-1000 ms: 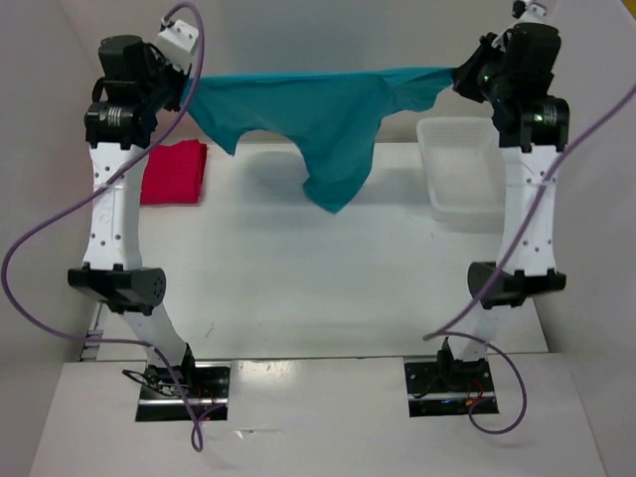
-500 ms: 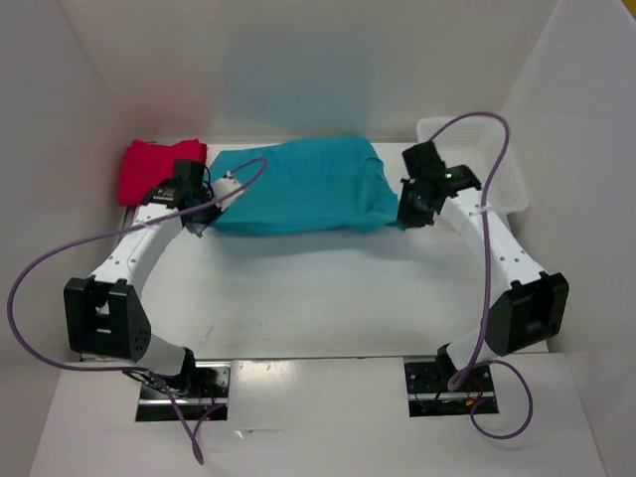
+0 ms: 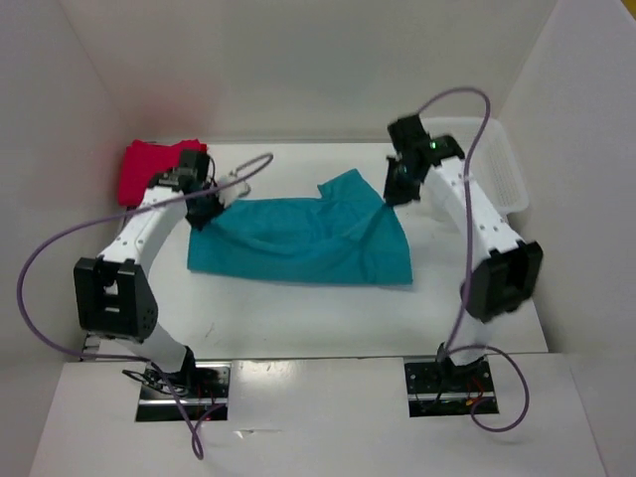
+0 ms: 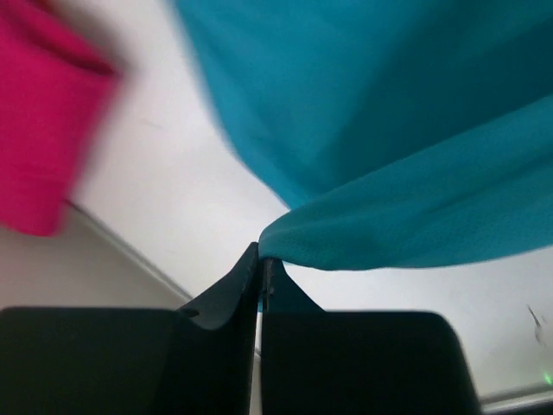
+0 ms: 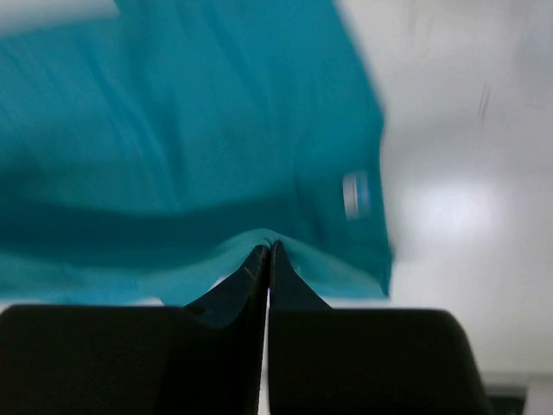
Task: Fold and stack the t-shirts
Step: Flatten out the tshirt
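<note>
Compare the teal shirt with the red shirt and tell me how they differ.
The teal shirt is held spread out and rumpled over the middle of the table. The red shirt sits as a compact folded bundle at the back left. The left hand and the right hand each pinch an edge of the teal shirt, while neither holds the red shirt. Both are plain, but only the red one rests fully on the table.

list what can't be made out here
Top view: red shirt, partly hidden by left arm; one shirt or several, unclear.
Top view: white basket, inside partly hidden by right arm.
Right wrist: label on teal shirt, blurred.
Left wrist: red shirt cut off at left edge, blurred.
</note>
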